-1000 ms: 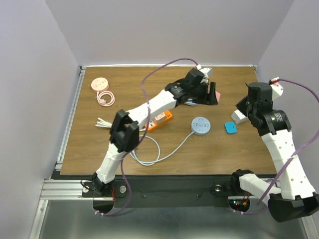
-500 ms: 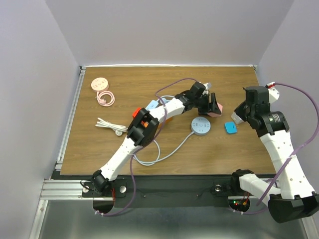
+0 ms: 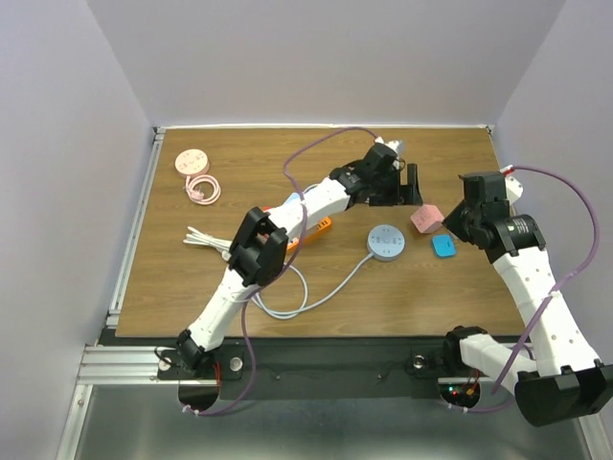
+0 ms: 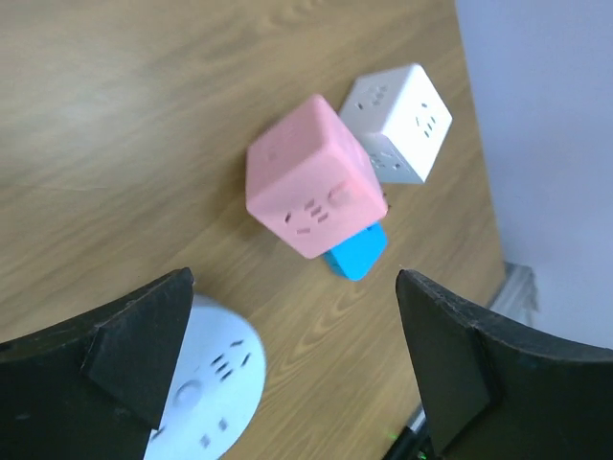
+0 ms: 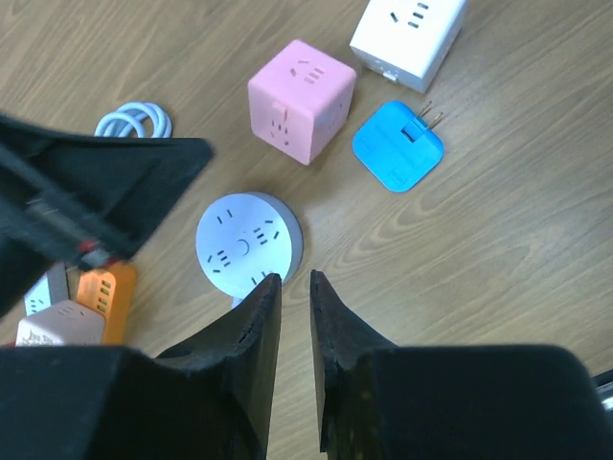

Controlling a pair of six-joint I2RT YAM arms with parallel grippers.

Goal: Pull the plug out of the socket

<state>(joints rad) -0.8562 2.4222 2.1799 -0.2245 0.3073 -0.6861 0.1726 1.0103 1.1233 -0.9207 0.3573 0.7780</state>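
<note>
A blue plug [image 5: 397, 153] lies flat on the table with its prongs showing, free of any socket. It also shows in the top view [image 3: 442, 245]. Next to it are a pink cube socket [image 5: 302, 99] and a white cube socket [image 5: 407, 34]. The pink cube also shows in the top view [image 3: 425, 218]. A round pale-blue socket [image 3: 386, 241] with a cable lies left of them. My left gripper [image 3: 410, 184] is open and empty, above and behind the pink cube [image 4: 311, 187]. My right gripper [image 5: 294, 278] is slightly open and empty, hovering by the pink cube and the blue plug.
An orange adapter [image 3: 316, 228] lies under the left arm. A white looped cable [image 3: 287, 287] runs from the round socket. A white cable bundle [image 3: 211, 240] and a pink round socket with its cord [image 3: 192, 163] lie at the left. The right wall is close to the cubes.
My left gripper has let go of the pink cube and drawn back. The cube is still tipping on the table by the blue plug. My right gripper has moved left.
</note>
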